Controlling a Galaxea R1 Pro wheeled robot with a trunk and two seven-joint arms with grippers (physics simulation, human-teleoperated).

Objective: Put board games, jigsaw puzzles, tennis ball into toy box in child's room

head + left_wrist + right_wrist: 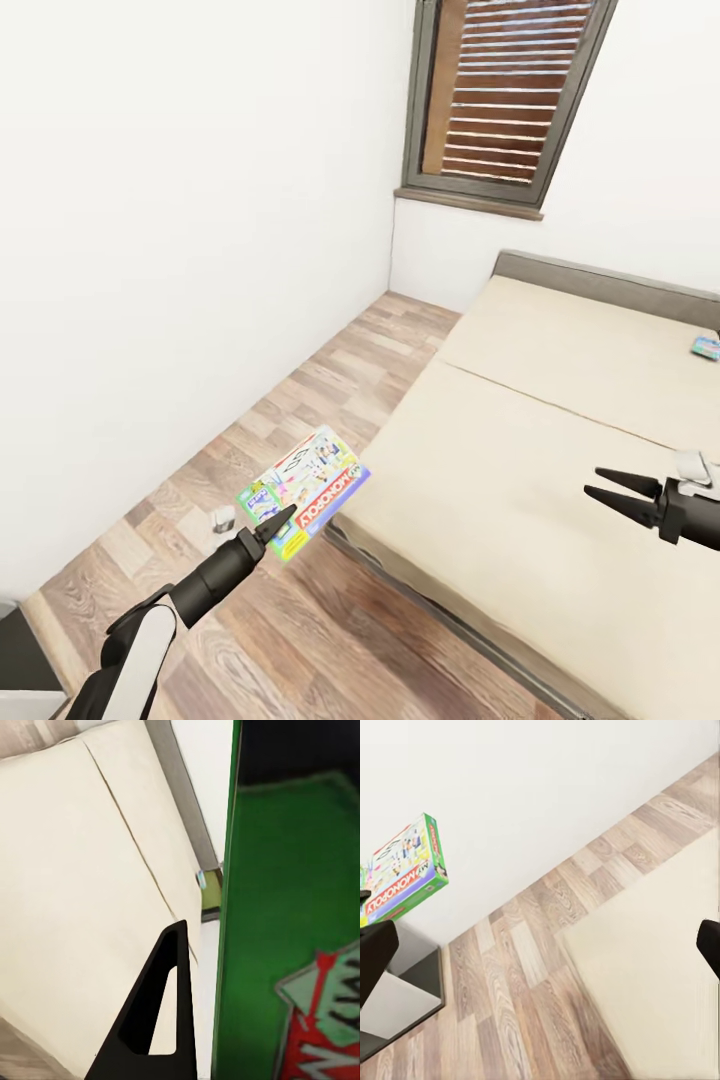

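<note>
Your left gripper [272, 522] holds the green-edged board game [305, 490] above the floor [300, 400] beside the bed [520, 450]; your right gripper [600, 490] hangs wide over the mattress edge.

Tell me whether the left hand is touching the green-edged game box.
Touching. In the head view the left hand grips the game box at its near edge, holding it clear of the floor. The left wrist view shows its green side right beside a finger.
</note>
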